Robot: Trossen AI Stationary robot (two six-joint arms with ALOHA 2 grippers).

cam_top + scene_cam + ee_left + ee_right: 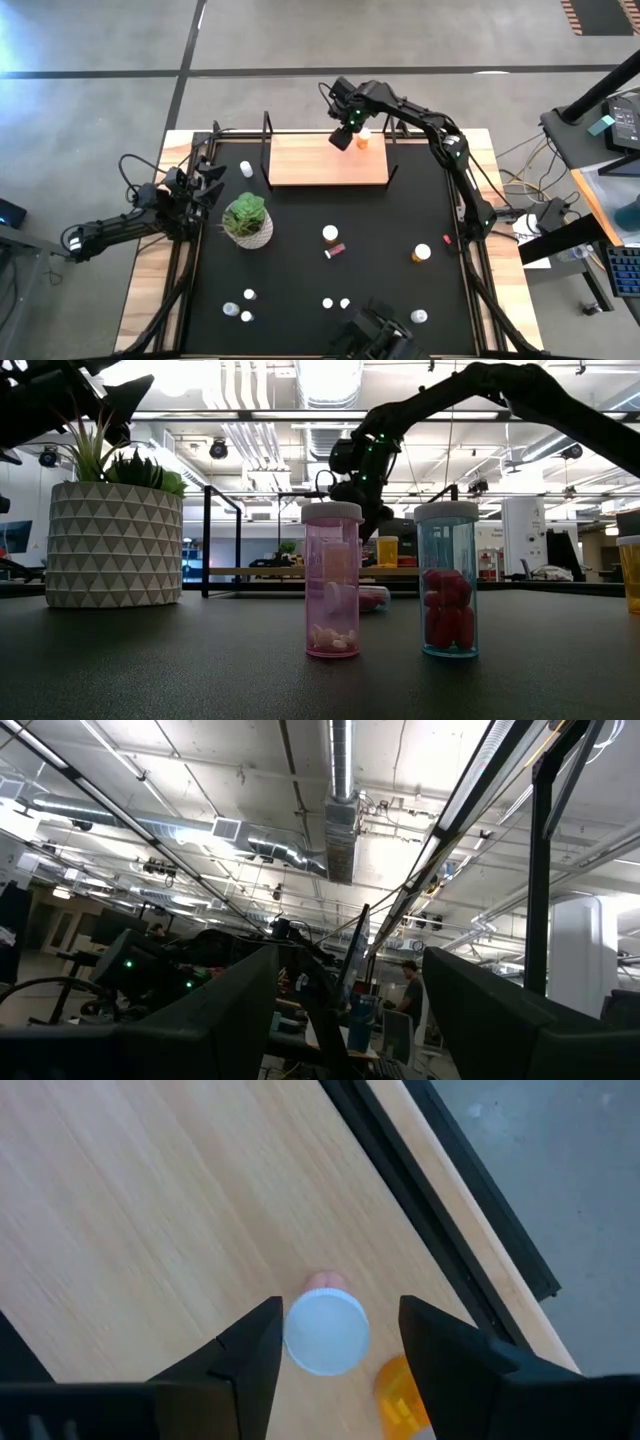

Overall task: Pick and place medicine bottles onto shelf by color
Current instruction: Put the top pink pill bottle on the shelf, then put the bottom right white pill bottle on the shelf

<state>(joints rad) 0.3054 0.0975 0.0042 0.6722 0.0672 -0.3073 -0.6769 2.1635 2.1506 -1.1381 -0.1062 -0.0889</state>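
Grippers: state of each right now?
Left gripper: open, empty, parked at the table's left edge.
Right gripper: open over the shelf, jaws straddling a white-capped bottle without gripping it.
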